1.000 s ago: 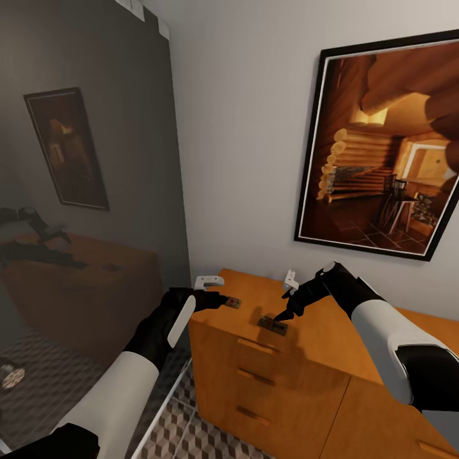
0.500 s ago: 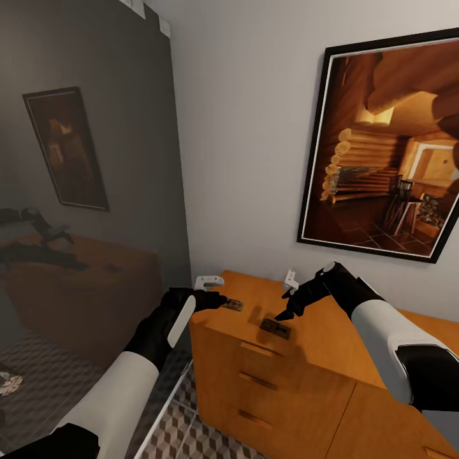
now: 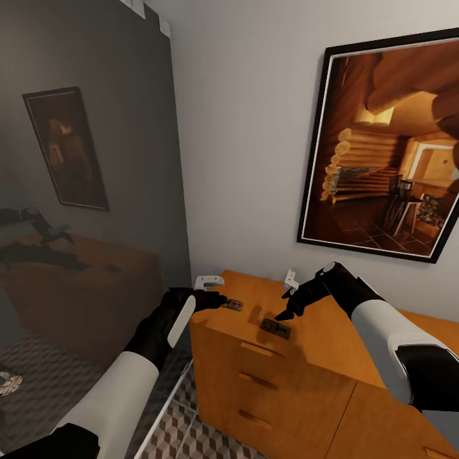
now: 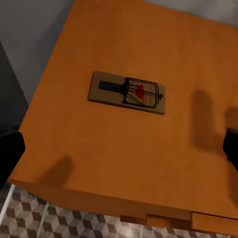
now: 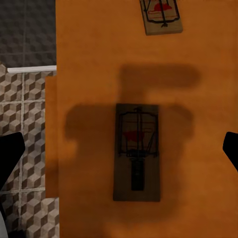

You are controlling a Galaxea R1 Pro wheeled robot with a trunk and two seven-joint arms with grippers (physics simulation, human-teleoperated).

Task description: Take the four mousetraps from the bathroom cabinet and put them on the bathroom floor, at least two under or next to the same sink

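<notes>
So, view by view:

1. Head view: the orange-brown cabinet (image 3: 319,338) stands against the white wall, under a framed log-cabin picture (image 3: 386,143). 2 mousetraps lie flat on its top. The far mousetrap (image 3: 233,304) sits near the top's left edge, right at the tips of the left gripper (image 3: 220,298); contact can't be judged from here. The near mousetrap (image 3: 275,328) lies closer to the front edge, just below the right gripper (image 3: 285,312), which points down at it with a small gap. Finger spread is not readable for either gripper in this view. A tinted glass panel (image 3: 83,191) at left mirrors the room. The cube-pattern bathroom floor (image 3: 191,433) shows below the drawer fronts.

2. Left wrist view: the far mousetrap (image 4: 126,92) lies flat on the cabinet top (image 4: 124,148), dark wire and a red spot on the board. Fingertips (image 4: 10,151) sit at opposite edges of the picture, well apart, so the left gripper is spread wide, with nothing between the pads. Floor tiles (image 4: 29,223) are visible past the front edge.

3. Right wrist view: the near mousetrap (image 5: 137,151) lies in the gripper's shadow, centred between the 2 fingertips (image 5: 9,158). These are spread wide and clear of the board. The far mousetrap (image 5: 162,16) is partly cut off by the frame. The tiled floor (image 5: 25,119) runs beside the cabinet.
</notes>
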